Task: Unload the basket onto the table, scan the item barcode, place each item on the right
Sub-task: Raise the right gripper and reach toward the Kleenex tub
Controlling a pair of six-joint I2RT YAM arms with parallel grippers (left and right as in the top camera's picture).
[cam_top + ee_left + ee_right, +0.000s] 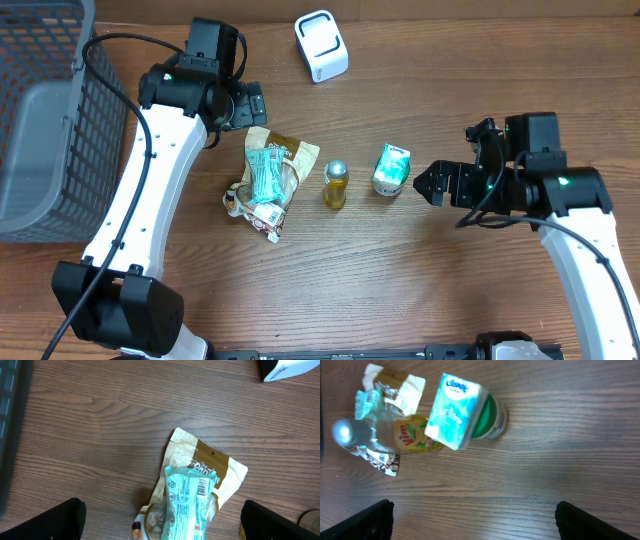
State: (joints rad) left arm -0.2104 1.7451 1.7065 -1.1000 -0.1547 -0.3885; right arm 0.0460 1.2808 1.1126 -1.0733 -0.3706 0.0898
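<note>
A white barcode scanner (321, 46) stands at the back of the table, its corner visible in the left wrist view (289, 369). Five items lie mid-table. A teal packet (266, 173) rests on a brown bag (291, 156). A yellow bottle (335, 184) with a silver cap stands beside them. A teal tissue pack (392, 167) lies over a green can (493, 417). The teal packet (188, 504) shows a barcode facing up. My left gripper (247, 105) hovers open just behind the packet (162, 527). My right gripper (438, 183) is open to the right of the tissue pack (454, 411), with bare wood between its fingers (475, 522).
A grey mesh basket (45, 120) fills the far left, and its edge shows in the left wrist view (10, 425). The yellow bottle (400, 436) lies left of the tissue pack in the right wrist view. Bare wood runs along the front of the table.
</note>
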